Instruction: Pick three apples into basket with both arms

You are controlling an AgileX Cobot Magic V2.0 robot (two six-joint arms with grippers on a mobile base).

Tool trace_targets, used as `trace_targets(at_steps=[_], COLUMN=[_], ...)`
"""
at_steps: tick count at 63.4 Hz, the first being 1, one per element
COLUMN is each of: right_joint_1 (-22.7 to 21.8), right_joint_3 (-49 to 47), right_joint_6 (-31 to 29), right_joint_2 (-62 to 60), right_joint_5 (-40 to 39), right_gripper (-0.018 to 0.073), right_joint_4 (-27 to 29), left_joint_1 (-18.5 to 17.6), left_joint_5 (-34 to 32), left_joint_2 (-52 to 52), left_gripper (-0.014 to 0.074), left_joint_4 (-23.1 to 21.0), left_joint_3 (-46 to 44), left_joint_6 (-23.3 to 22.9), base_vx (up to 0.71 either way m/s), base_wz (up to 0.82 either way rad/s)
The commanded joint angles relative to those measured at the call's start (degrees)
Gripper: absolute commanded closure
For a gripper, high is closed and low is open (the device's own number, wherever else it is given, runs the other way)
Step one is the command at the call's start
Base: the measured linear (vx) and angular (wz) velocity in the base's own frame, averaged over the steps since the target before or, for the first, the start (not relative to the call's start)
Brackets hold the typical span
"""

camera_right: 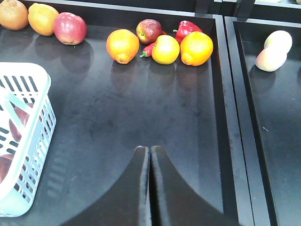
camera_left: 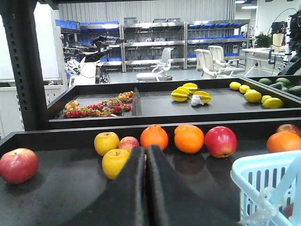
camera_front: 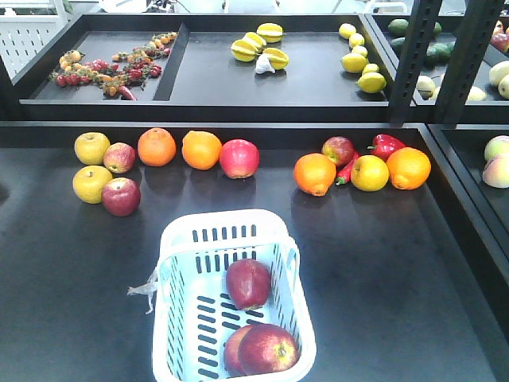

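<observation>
Three apples [camera_front: 249,283] already lie inside the basket [camera_front: 184,239], so the job looks finished. Both the left gripper [camera_left: 146,155] and right gripper [camera_right: 149,155] sit clenched and empty beside the basket.

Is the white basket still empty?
No, the basket already holds dark-red apples, one near its middle and more at the near end.

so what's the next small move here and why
Probably nothing beyond parking the arms. The basket already seems to hold three apples, one partly hidden behind another. The left gripper and right gripper are both shut, empty and away from the fruit.
</observation>
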Motion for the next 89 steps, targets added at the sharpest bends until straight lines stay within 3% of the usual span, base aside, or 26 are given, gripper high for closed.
trace_targets(at_steps=[1,24,52,64,89], right_joint_1=[0.09,1.04,1.04,1.06,1.06], right_joint_3=[-1.47,0.04,36.87,45.29,45.11], right_joint_6=[-0.46,-0.18,3.41,7.54,7.67], right_joint_2=[0.25,-7.91,-30.34,-30.12,-30.12], right_joint_5=[-3.69,-7.80,-46.22,-58.74,-59.61], right_gripper=[0.0568,0.0568,0.0568,0.0568,0.0568], right_joint_4=[-0.28,-3.29,-3.62,-3.53,-6.12], left_joint_1=[-0.02,-0.02,-0.02,-0.02,-0.02], left_joint_5=[-4.13,-4.13,-4.13,-4.15,-4.15], left_joint_2=[-0.89,-0.89,-0.89,-0.83,-0.83], left_gripper=[0.0604,0.0604,0.0604,0.0603,0.0603], left_joint_4=[-0.18,-0.18,-0.18,-0.18,-0.18], left_joint_3=[1.23,1.23,1.23,1.23,1.23], left_joint_6=[-0.72,-0.72,-0.72,-0.72,-0.72], base_vx=[0.00,0.00,0.00,0.00,0.00], base_wz=[0.00,0.00,0.00,0.00,0.00])
